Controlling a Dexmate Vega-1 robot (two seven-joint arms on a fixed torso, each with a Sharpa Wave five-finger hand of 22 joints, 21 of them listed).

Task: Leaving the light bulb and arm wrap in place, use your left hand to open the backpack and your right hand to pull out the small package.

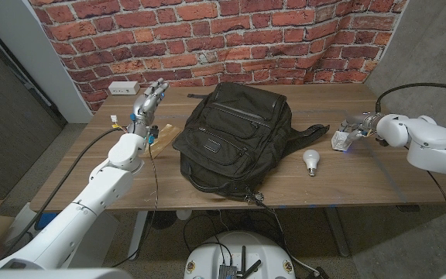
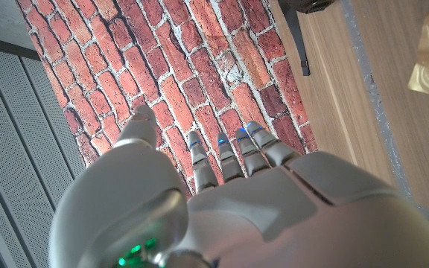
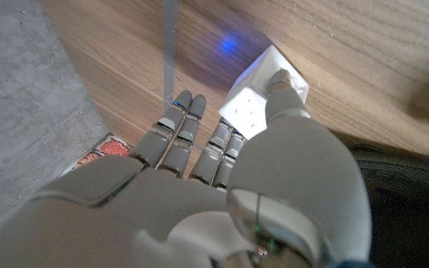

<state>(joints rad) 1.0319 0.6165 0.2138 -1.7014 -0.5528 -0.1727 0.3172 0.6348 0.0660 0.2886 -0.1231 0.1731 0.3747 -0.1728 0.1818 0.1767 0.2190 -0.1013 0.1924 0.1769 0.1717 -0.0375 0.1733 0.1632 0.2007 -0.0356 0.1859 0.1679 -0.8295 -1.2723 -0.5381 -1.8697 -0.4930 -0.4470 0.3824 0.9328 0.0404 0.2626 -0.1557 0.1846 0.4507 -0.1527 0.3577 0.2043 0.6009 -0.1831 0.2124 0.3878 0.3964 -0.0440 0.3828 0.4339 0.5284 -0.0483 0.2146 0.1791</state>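
Backpack sits mid-table, package already out on the right

Head view: black backpack [image 1: 235,138] mid-table, zipper state hard to read; light bulb [image 1: 311,162] beside it. Left hand [image 1: 147,104] raised, fingers spread, holding nothing, near the far-left edge. Right hand [image 1: 351,129] is letting go of the small white package [image 1: 339,140]. Right wrist view: fingers [image 3: 176,128] and thumb open around it on bare wood.
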